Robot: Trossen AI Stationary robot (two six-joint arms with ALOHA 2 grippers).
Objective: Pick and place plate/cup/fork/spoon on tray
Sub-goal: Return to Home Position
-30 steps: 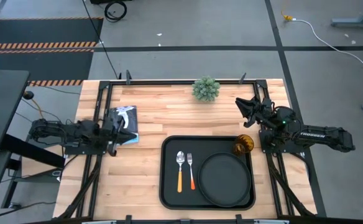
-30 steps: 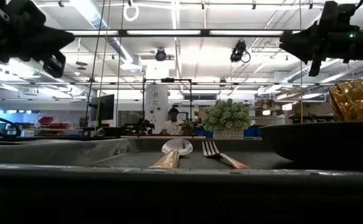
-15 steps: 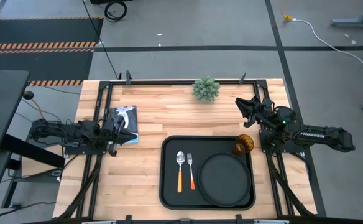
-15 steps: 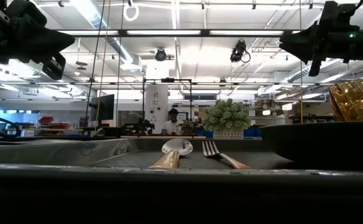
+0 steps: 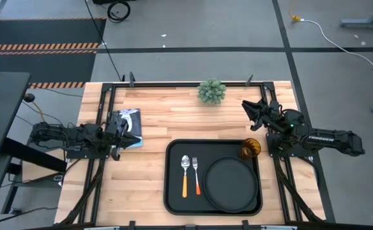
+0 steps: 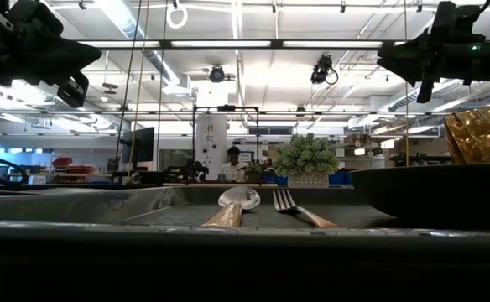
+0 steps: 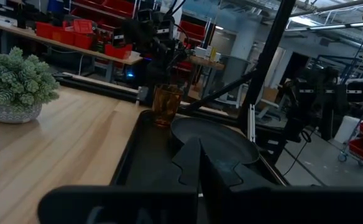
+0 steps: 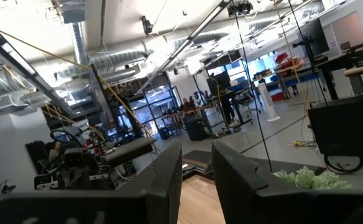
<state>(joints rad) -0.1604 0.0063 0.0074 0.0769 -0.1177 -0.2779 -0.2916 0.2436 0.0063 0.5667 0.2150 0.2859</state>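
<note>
The black rectangular tray (image 5: 174, 191) lies on the table's near middle. On it are the round black plate (image 5: 230, 184) at the right, the amber cup (image 5: 250, 148) upright at the far right corner, the yellow-orange-handled spoon (image 5: 185, 174), and beside it the red-orange-handled fork (image 5: 196, 174). Plate (image 7: 219, 140) and cup (image 7: 166, 104) also show in the left wrist view. My left gripper (image 5: 134, 139) is shut and empty, above the table left of the tray. My right gripper (image 5: 246, 107) is open and empty, beyond the cup near the table's right edge.
A small potted plant (image 5: 211, 91) stands at the table's far edge. A blue and white flat item (image 5: 128, 120) lies by my left gripper. Bare wood shows between the plant and the tray. A person (image 6: 234, 159) shows far off in the room.
</note>
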